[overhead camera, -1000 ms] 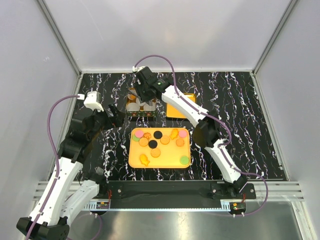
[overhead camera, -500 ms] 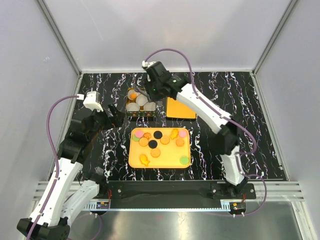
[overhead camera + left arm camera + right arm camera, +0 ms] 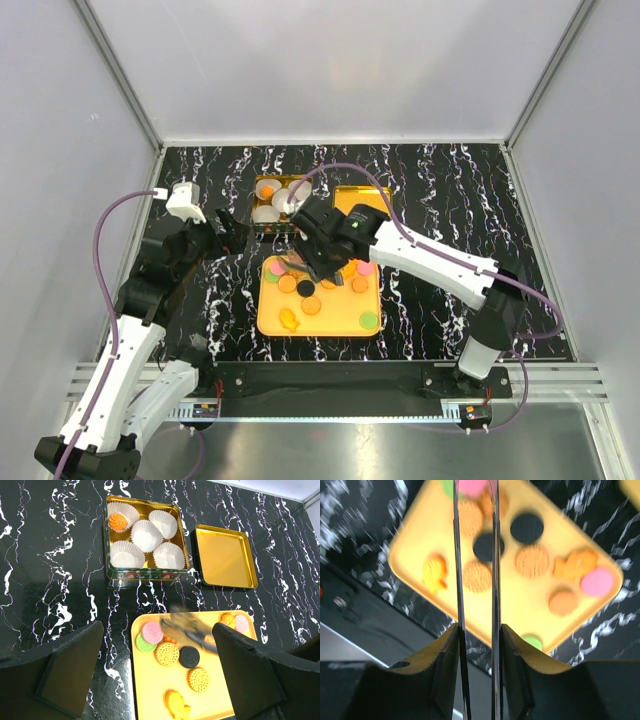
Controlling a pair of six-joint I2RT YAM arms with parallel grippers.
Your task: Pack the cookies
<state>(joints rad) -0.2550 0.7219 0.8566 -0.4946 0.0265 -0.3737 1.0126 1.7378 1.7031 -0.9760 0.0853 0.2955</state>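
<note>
The cookies (image 3: 310, 297) lie on a yellow tray (image 3: 335, 318): a pink one (image 3: 152, 631), a green one (image 3: 144, 643), a black one (image 3: 189, 656), tan discs and a fish shape (image 3: 176, 705). One orange cookie (image 3: 119, 521) sits in a paper cup of the tin (image 3: 268, 228). My right gripper (image 3: 322, 256) hovers over the tray's back half, shut on metal tongs (image 3: 492, 555). The tong blades stand apart above a black cookie (image 3: 487, 546) with nothing between them. My left gripper (image 3: 228, 232) is open beside the tray's left back corner and holds nothing (image 3: 159, 650).
The tin holds several white paper cups (image 3: 146, 535). Its gold lid (image 3: 225, 555) lies face up to the right of it, behind the tray. Black marbled tabletop (image 3: 450, 190) surrounds everything. The right arm (image 3: 440, 262) stretches across the tray's right side.
My right arm has swung with the tongs from the tin at the back to above the tray. An orange cookie now shows in the tin's cup. The left arm stayed put.
</note>
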